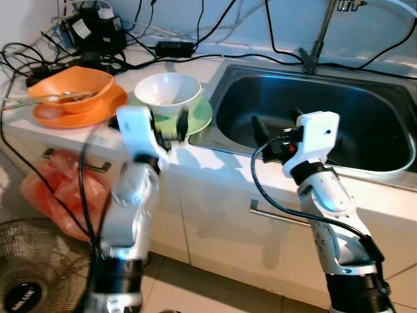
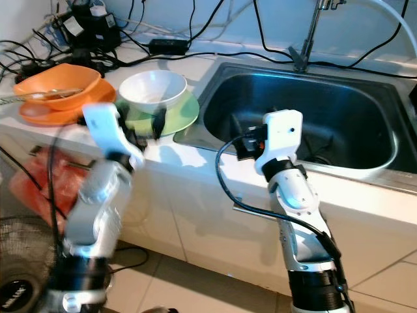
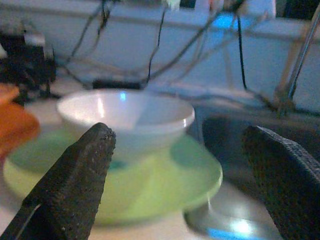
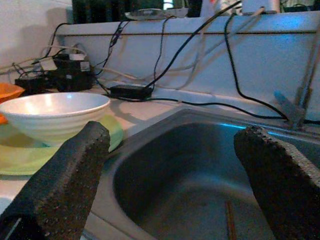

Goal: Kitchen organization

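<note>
the robot stands at the kitchen counter (image 1: 215, 169), both arms raised to counter height. dishes sit stacked on the countertop beside the sink (image 1: 313, 117), likely because they are waiting to be moved or washed.

white bowl (image 1: 167, 91) sits upright on the green plate (image 1: 199, 117), touching it, just left of the sink rim. seen from the bowl, an orange bowl (image 1: 70, 88) on an orange plate (image 1: 58, 116) lies at about 9 o'clock, apart from the green stack. something thin rests in the orange bowl; too blurred to name. black cables and a power adapter (image 1: 174, 47) crowd the back of the counter at 12 o'clock.

left gripper (image 3: 175, 165): fingers spread wide, holding nothing. it sits at the near edge of the green plate, at about 6 o'clock from the white bowl, aimed straight at the stack. my reading: it is lined up to take the plate or bowl. the arm is blurred in the head views, so likely in motion.

right gripper (image 4: 170, 170): fingers spread apart, nothing between them, just over the near-left edge of the sink, pointing across the basin. a thin stick-like item lies on the sink floor; cannot identify it.

faucet (image 1: 319, 39) stands at 12 o'clock of the sink. red plastic bag (image 1: 55, 186) hangs below the counter, a fan (image 1: 29, 274) on the floor.
</note>
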### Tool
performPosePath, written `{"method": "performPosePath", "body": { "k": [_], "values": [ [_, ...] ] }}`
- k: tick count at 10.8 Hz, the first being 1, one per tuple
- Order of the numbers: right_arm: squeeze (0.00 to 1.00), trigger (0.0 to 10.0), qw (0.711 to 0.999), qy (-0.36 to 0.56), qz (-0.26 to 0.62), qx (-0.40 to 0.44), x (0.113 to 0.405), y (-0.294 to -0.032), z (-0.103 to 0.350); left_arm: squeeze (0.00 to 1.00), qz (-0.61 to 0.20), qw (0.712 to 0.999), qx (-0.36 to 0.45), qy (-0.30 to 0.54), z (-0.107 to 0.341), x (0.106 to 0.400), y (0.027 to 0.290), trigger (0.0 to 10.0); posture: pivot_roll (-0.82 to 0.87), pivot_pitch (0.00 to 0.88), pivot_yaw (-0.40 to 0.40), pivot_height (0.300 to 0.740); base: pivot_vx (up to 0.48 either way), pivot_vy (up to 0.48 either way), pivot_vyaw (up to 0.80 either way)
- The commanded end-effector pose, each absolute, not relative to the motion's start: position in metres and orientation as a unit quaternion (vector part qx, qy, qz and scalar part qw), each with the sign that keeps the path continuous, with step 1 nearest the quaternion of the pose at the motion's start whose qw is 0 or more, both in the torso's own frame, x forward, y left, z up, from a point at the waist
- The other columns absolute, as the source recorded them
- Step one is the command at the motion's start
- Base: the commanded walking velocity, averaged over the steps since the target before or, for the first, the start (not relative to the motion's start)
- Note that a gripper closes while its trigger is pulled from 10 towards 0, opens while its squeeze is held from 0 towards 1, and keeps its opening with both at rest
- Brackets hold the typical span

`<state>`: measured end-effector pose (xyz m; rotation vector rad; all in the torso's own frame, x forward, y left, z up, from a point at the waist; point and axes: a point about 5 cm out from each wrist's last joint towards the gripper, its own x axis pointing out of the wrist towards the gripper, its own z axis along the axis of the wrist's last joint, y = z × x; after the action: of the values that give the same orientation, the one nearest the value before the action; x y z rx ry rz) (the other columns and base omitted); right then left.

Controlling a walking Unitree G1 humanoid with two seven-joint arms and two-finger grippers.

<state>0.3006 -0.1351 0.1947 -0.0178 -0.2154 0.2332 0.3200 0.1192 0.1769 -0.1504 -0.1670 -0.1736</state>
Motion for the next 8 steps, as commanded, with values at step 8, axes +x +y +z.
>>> {"method": "performPosePath", "body": {
  "k": [8],
  "values": [
    [0.0, 10.0, 0.986, -0.105, 0.126, 0.005, 0.311, -0.12, 0.198, 0.0, -0.043, 0.991, -0.07, -0.101, 0.188, 0.329, 0.143, 10.0, 0.01, 0.053, 0.057, 0.74, 0.0, 0.0, -0.6]
  ]
}}
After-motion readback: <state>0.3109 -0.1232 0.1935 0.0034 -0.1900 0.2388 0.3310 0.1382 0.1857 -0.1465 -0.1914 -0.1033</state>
